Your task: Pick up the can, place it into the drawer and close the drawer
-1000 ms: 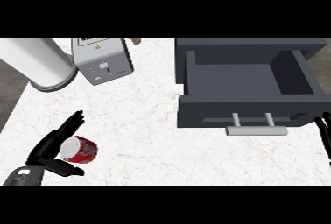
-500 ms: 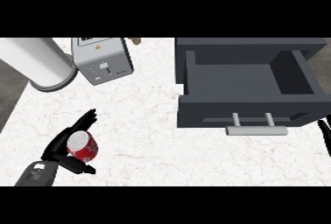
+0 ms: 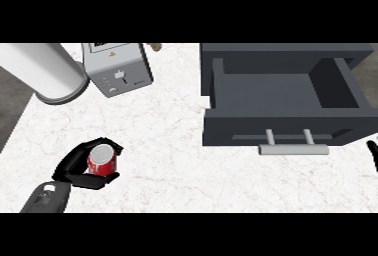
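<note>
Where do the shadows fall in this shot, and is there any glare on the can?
Head view: light is even, with no hard cast shadows on the counter; the open drawer is darkest along its inner walls; the can, held in the left hand, shows a pale top but no glare spot.

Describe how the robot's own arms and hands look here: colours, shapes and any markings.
The left hand is black, with slender fingers and a thumb. Its forearm is a rounded grey shell with a small pale mark near the wrist. Of the right hand only a thin black sliver shows at the right edge. No cables show.
</note>
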